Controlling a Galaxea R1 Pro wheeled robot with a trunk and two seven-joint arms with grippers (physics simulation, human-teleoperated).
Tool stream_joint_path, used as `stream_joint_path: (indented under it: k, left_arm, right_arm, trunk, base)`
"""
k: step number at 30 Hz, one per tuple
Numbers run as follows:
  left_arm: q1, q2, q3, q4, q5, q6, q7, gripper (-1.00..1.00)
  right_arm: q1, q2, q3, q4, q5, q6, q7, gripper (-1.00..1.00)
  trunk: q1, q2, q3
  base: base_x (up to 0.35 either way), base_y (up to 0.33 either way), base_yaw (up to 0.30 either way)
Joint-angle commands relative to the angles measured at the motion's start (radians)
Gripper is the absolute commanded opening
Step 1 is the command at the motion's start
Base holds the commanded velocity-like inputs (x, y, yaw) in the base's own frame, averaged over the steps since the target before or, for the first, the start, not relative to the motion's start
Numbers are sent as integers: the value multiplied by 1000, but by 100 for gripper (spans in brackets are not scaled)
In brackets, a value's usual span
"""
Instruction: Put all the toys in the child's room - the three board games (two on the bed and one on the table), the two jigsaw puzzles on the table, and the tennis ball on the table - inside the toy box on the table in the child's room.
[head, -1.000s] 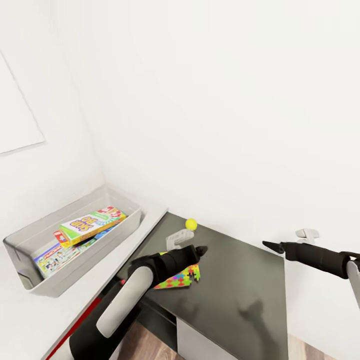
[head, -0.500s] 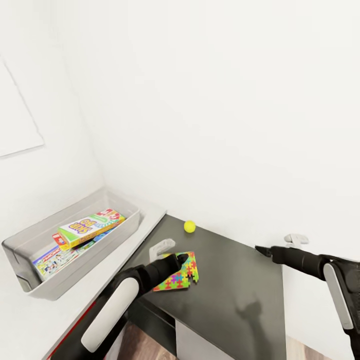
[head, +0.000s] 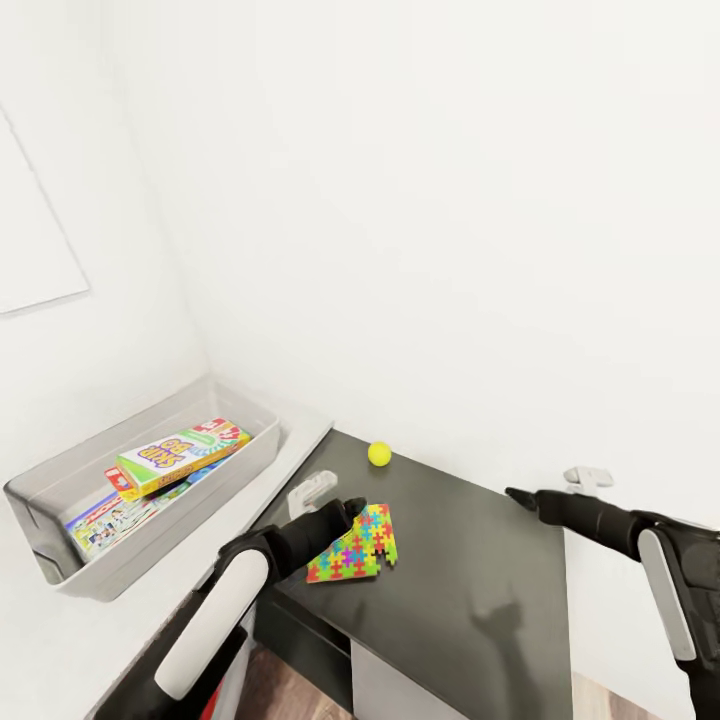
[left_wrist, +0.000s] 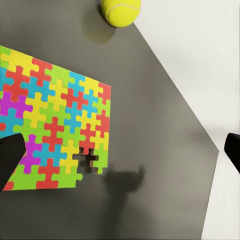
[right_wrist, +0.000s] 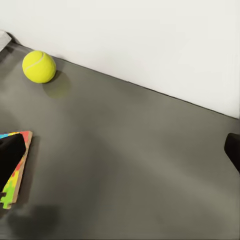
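Left gripper (head: 345, 512) has drawn back toward the robot and lowered over the far left edge of the jigsaw puzzle (head: 352, 548), uncovering more of it. Right gripper (head: 512, 493) has shifted slightly inward above the table (head: 470, 590). Camera view has barely shifted.

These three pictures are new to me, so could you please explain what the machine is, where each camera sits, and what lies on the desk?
It is a simulated two-armed robot. The head view looks down over both arms; each wrist view looks along one gripper. The left gripper is at the jigsaw puzzle on the dark table wing; whether it grips is unclear. The tennis ball lies beyond. The right gripper hovers with nothing in it. The toy box holds the board games.
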Motion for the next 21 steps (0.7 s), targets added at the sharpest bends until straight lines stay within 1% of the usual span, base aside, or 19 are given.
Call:
stream_joint_path:
  k: [1,2,21]
  left_arm:
    - [-2,1,5,-1,7,0,8,100]
    - [-2,1,10,-1,7,0,8,100]
    - [-2,1,10,-1,7,0,8,100]
  right_arm:
    - [-7,4,-1,-1,-4,6,1,100]
    - [-10,4,-1,-1,-4,6,1,100]
    - [-10,4,-1,-1,-4,6,1,100]
  trunk:
    - [0,-1,-1]
    - [0,-1,-1]
    - [0,-1,-1]
  base:
    - [0,0,0]
    - [0,0,0]
    - [0,0,0]
